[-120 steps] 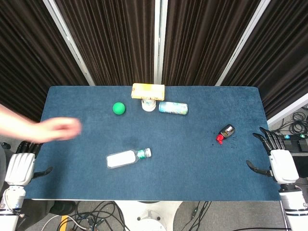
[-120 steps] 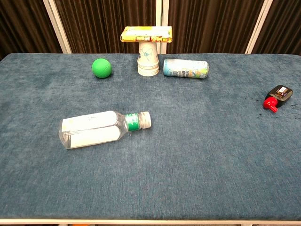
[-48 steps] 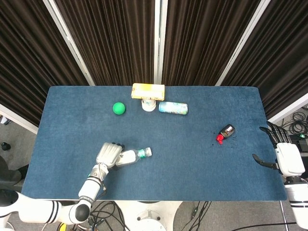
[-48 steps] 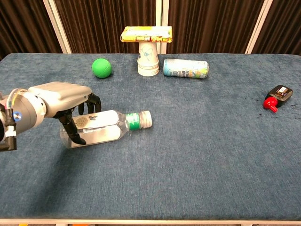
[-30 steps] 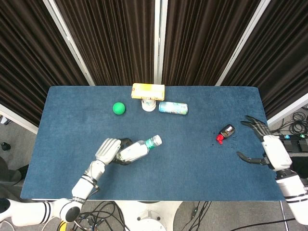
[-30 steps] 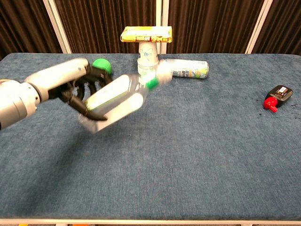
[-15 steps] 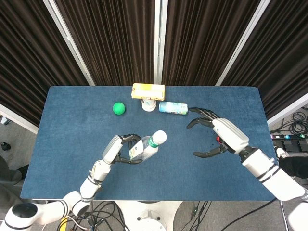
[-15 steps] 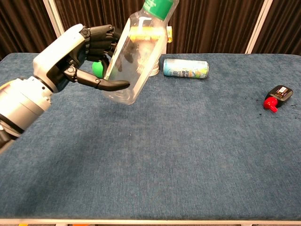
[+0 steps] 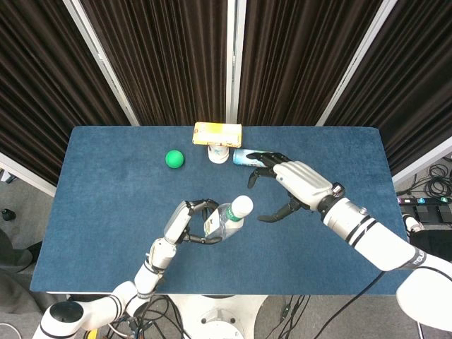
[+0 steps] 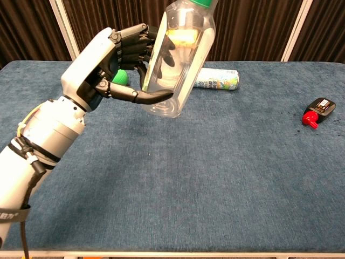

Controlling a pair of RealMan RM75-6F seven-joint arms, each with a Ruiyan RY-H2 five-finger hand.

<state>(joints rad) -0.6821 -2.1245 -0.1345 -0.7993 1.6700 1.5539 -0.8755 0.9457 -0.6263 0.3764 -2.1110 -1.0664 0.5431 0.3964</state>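
Observation:
My left hand (image 9: 185, 222) (image 10: 110, 60) grips a clear plastic bottle (image 9: 226, 217) (image 10: 180, 59) with a green neck band and white cap, lifted nearly upright above the table's middle. My right hand (image 9: 293, 183) hovers open just to the right of the bottle's cap, fingers spread, not touching it. The chest view does not show the right hand.
At the back stand a green ball (image 9: 174, 159), a paper cup (image 9: 219, 154) with a yellow packet (image 9: 217, 133) on top, and a lying can (image 10: 218, 79). A small black bottle with red cap (image 10: 318, 111) lies at the right of the blue table (image 9: 106, 205).
The left hand picked the bottle off the table and raised it upright. The right hand swung in from the table's right edge toward the bottle's cap.

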